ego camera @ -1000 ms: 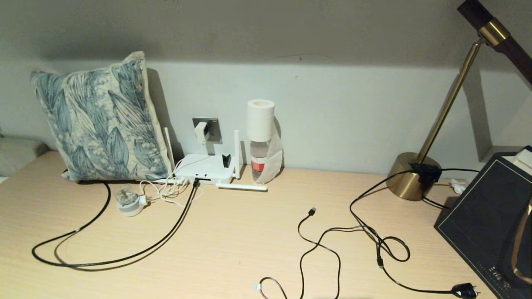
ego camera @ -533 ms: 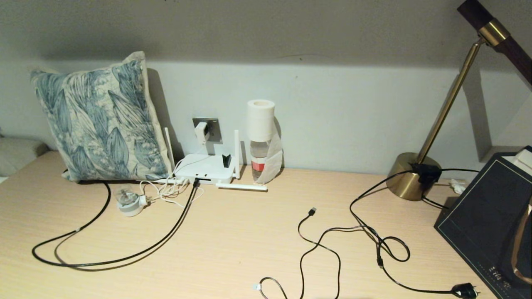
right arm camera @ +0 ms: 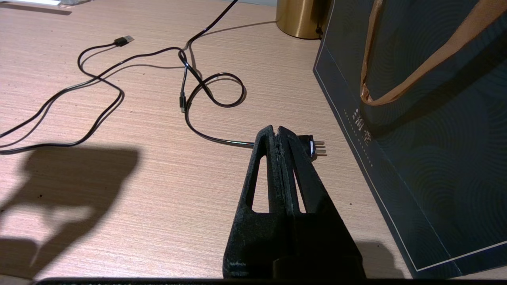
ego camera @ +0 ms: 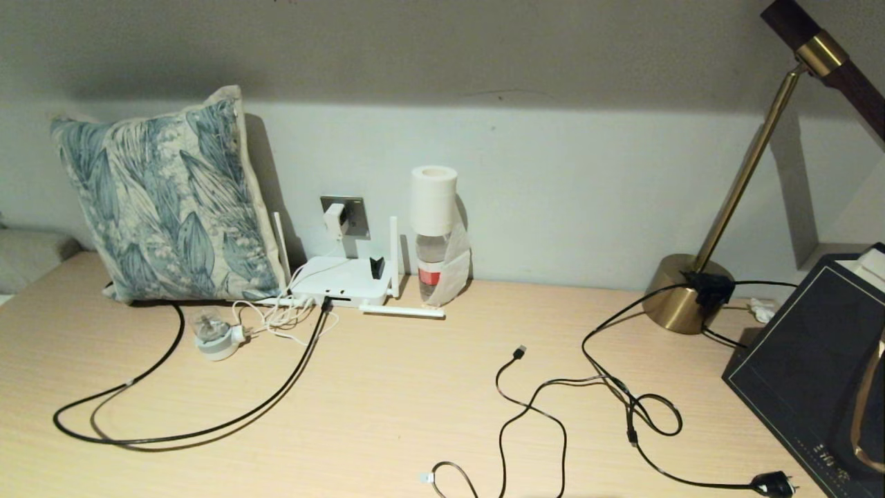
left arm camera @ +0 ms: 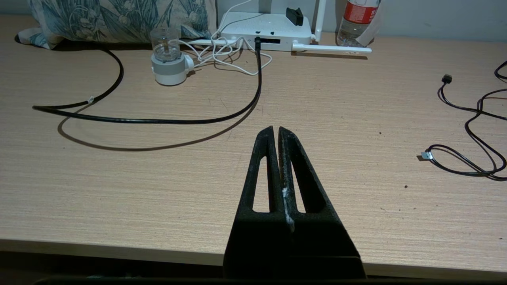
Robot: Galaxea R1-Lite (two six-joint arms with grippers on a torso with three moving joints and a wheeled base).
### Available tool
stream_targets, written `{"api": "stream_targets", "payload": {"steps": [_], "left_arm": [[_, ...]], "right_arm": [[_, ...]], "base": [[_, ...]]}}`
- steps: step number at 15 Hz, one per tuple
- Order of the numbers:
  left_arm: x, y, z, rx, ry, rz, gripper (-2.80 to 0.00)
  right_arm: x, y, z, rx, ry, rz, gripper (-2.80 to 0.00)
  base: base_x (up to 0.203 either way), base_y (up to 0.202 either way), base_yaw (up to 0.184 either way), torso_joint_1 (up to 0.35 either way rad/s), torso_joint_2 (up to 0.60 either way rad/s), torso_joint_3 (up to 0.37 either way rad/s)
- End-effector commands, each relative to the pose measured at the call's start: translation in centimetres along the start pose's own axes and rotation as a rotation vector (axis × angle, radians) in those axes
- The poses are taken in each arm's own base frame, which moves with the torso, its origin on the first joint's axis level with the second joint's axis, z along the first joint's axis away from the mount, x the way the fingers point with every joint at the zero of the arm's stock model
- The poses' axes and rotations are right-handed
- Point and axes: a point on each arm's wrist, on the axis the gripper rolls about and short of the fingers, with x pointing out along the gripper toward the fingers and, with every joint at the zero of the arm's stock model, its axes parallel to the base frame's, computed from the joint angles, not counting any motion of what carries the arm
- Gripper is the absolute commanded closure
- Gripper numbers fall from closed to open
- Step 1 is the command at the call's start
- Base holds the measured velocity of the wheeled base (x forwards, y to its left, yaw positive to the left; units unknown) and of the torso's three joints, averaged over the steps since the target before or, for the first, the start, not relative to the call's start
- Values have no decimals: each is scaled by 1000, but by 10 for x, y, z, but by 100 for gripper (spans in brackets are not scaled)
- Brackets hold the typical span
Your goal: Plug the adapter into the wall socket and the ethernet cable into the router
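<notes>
We're looking at a matt wood-grain desk (ego camera: 415, 401), a printed cloth pillow (ego camera: 166, 200), the router (ego camera: 342, 280) in smooth white plastic, the brushed-metal wall socket (ego camera: 356, 216), a shiny brass lamp base (ego camera: 681, 294), and a matt dark paper bag (right arm camera: 427, 118).

No text can be read; the dark gift bag (right arm camera: 427, 130) carries a line of small pale print near its lower edge, too tiny to decipher; the bottle's red label (left arm camera: 355, 8) shows no legible words.
</notes>
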Motion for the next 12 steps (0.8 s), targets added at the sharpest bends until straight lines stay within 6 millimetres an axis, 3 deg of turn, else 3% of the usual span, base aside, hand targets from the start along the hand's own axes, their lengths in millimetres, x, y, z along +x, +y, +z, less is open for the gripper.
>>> {"api": "stream_targets", "payload": {"steps": [1,12], "left_arm": [[1,0,-4,0,14,3,0],[1,0,-3,0,14,3,0]], "right_arm": [[0,0,0,1,4,1,0],[0,0,0,-12,1,1,0]], "base": [[0,0,0,0,0,0],[0,0,0,0,0,0]]}}
